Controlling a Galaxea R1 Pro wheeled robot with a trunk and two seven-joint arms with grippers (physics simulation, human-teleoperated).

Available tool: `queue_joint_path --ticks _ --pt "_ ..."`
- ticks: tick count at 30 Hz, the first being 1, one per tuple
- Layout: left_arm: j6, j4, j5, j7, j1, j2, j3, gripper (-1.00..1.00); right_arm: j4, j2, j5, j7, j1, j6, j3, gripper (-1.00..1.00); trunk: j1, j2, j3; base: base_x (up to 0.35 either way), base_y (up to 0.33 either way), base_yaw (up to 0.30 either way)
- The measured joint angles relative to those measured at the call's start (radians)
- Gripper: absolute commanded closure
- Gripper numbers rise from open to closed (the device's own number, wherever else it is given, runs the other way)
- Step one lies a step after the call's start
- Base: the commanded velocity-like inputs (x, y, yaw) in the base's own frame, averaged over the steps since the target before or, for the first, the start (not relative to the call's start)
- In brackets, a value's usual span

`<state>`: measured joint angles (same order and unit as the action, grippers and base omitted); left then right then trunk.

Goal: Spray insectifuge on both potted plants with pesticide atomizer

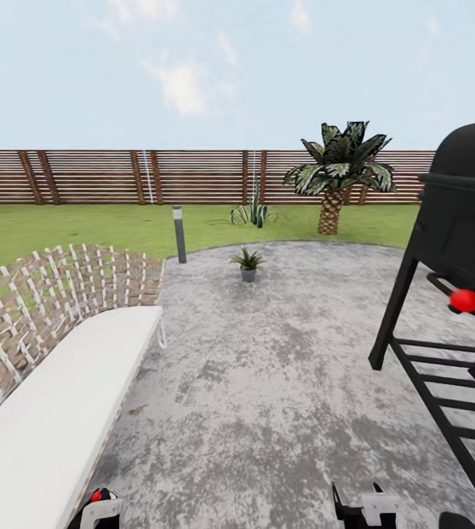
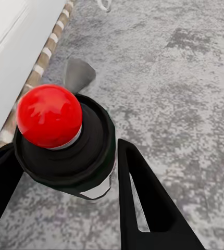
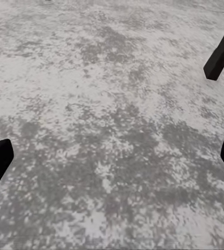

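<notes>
Holding the spray bottle [image 2: 65, 146], the left gripper [image 2: 65, 182] hangs over the patio [image 1: 267, 382]. The right gripper [image 3: 112, 161] is spread wide. One potted plant [image 1: 248, 263] stands ahead.

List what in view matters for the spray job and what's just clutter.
Job: pesticide atomizer, held in the left gripper; one potted plant at the far edge of the patio.
Just there: grill, bench, palm, spiky plant, lamp post, fence.
</notes>
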<state>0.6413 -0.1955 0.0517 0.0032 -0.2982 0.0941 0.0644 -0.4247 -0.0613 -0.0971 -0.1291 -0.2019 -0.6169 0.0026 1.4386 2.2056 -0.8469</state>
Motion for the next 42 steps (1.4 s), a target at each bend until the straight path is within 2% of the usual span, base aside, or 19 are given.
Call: queue_joint_path --ticks 33,42 --pt "0.000 0.000 0.000 0.000 0.000 0.000 0.000 1.00 0.002 0.000 -0.001 0.001 0.000 0.000 0.002 -1.00 0.000 0.000 0.000 0.340 0.000 0.000" --pt "0.000 0.000 0.000 0.000 0.000 -0.001 0.000 1.00 0.002 0.000 -0.001 0.001 0.000 0.000 0.002 -1.00 0.000 0.000 -0.008 0.340 0.000 -0.163"
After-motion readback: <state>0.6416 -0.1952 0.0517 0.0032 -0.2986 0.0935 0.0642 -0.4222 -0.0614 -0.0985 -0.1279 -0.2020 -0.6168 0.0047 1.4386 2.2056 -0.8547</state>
